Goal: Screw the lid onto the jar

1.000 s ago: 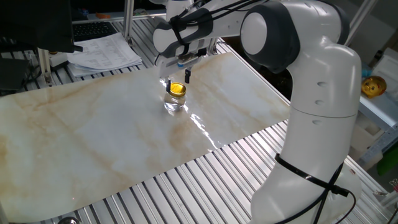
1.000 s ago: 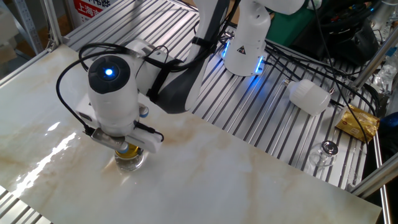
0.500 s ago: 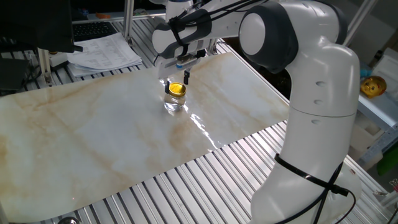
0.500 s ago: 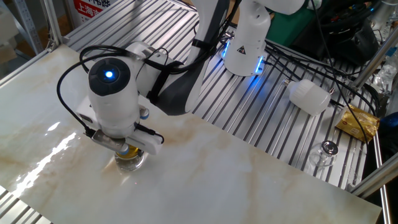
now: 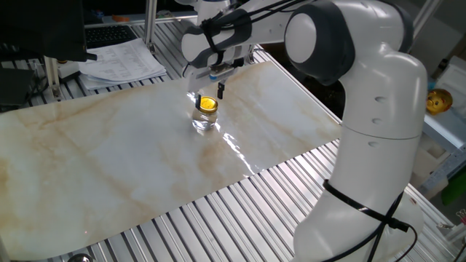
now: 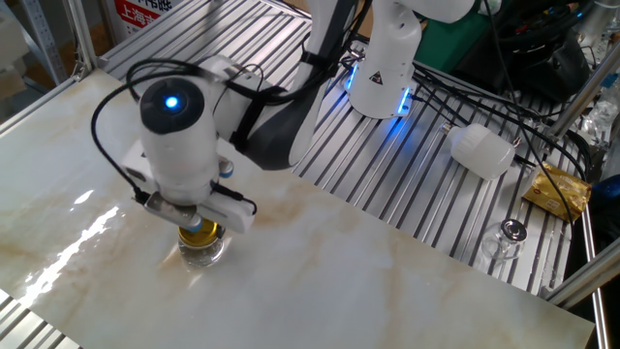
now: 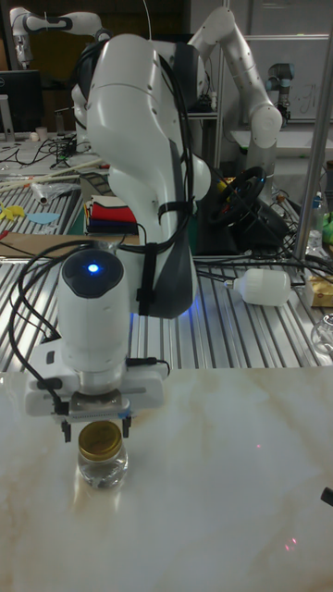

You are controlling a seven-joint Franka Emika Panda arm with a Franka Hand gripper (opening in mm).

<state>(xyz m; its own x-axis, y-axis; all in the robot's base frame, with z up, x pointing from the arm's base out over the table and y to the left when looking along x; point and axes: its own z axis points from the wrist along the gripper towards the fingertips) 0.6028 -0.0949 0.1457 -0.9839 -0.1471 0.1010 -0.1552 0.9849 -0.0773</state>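
From where I stand the marble tabletop (image 5: 109,160) runs bare along its left stretch, and the action sits toward the far edge, right of the middle, where the jar (image 5: 204,121) stands upright with the lid (image 5: 207,104) on its mouth, the gold showing plainly. In the tall fixed view the lid (image 7: 100,438) looks level on the jar (image 7: 103,468), though I cannot tell how far the threads have caught. The gripper (image 7: 94,429) hangs straight above it, fingers (image 7: 125,425) parted wider than the lid, their tips down either side of the rim; they seem to be just off it and holding nothing. The other fixed view shows the same: the gripper (image 6: 201,229) over the lid (image 6: 203,233), the jar (image 6: 202,249) free on the slab. I judge the step in hand to be the turning itself, between grasps. Next the fingers need to close square on the lid's rim and twist without dragging the jar, which nothing holds down. Farther right stands only the arm's base (image 5: 364,182).
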